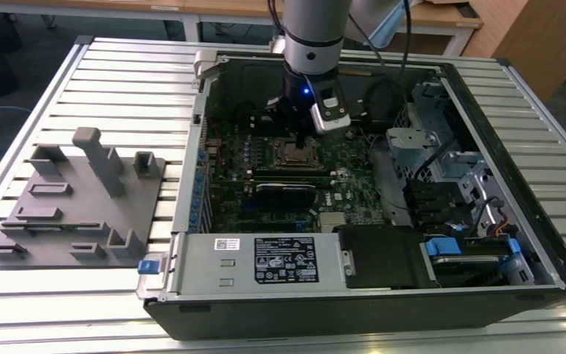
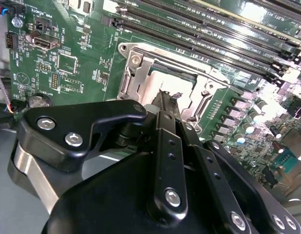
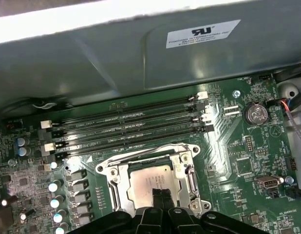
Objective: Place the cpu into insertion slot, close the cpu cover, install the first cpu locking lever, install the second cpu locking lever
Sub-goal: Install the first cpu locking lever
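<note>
The cpu (image 3: 146, 181) lies flat in the insertion slot (image 1: 295, 153), its pale metal face showing through the cut-out of the cpu cover (image 3: 118, 184). That cover lies down around the chip, with the slot's metal rim framing it. My gripper (image 3: 161, 193) is shut, its two black fingertips pressed together with nothing between them. The tips hang over the near edge of the chip's face; whether they touch it I cannot tell. In the second wrist view the gripper (image 2: 166, 96) points down at the cpu (image 2: 172, 78) and cover (image 2: 132, 82). In the exterior view the gripper (image 1: 293, 131) hangs just behind the slot.
Several long black memory slots (image 3: 126, 129) run just beyond the socket, below the grey case wall (image 3: 141, 58). A coin battery (image 3: 256, 114) sits on the board. The labelled power supply box (image 1: 263, 259) and drive cage (image 1: 441, 155) bound the case. A grey fixture (image 1: 77, 199) stands at the exterior view's left.
</note>
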Controlling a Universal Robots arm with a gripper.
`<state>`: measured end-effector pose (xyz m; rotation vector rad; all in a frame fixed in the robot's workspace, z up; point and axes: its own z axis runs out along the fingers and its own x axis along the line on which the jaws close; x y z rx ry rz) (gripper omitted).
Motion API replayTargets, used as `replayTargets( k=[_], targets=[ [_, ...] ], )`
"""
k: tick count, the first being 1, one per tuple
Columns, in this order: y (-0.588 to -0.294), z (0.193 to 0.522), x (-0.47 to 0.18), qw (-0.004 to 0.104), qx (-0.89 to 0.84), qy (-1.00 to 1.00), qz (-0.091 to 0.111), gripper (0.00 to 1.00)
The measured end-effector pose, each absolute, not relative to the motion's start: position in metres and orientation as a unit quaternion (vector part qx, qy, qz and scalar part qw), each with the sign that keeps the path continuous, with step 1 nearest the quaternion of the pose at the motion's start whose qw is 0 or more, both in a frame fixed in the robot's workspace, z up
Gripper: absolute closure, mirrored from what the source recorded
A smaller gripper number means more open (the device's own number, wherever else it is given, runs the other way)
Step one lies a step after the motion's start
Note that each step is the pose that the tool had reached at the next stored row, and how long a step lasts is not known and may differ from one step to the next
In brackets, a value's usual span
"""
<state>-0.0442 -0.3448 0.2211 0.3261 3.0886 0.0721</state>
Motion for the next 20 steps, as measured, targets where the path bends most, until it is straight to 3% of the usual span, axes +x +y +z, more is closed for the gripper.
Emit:
replayTargets(
  k=[20],
  targets=[
    [-0.347,0.233,-0.044,0.017,0.105,0.994,0.023,0.9]
  ],
)
